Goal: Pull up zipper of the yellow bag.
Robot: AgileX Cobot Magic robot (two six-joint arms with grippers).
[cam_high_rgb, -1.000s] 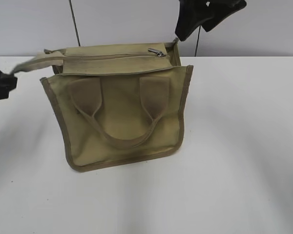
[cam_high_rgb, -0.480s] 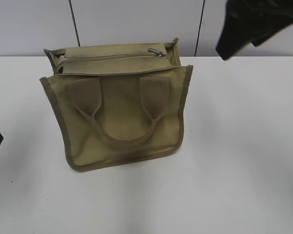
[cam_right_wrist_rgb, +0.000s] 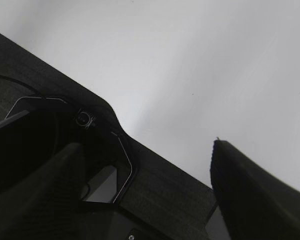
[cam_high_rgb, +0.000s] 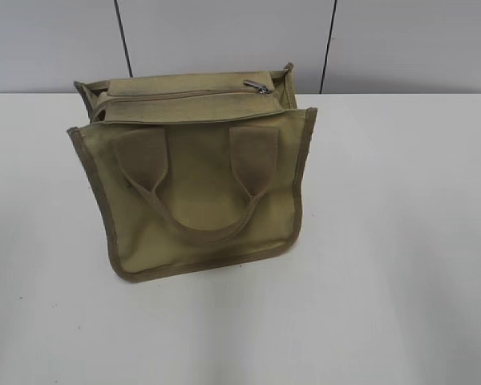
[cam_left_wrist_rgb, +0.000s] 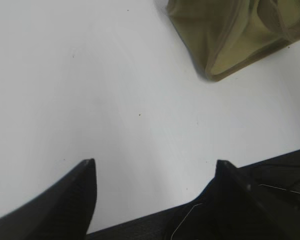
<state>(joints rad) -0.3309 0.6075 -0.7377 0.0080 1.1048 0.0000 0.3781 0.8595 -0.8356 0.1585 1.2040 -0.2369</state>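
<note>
The yellow bag [cam_high_rgb: 196,176] stands on the white table, its front handle hanging down its face. The silver zipper slider [cam_high_rgb: 257,85] sits at the right end of the zipper line on the top panel. Neither gripper shows in the exterior view. In the left wrist view my left gripper [cam_left_wrist_rgb: 154,162] is open and empty over bare table, with a corner of the bag [cam_left_wrist_rgb: 230,35] at the upper right. In the right wrist view my right gripper [cam_right_wrist_rgb: 147,145] is open and empty, above the edge of the white table; the bag is out of that view.
The white table [cam_high_rgb: 401,241] spreads around the bag on all sides. A grey panelled wall [cam_high_rgb: 224,40] stands behind it. A black edge [cam_left_wrist_rgb: 270,165] crosses the lower right of the left wrist view.
Both grippers have pulled away out of the exterior view, the left off to the left, the right off to the right. The end of the zipper strip held out to the left has dropped back.
</note>
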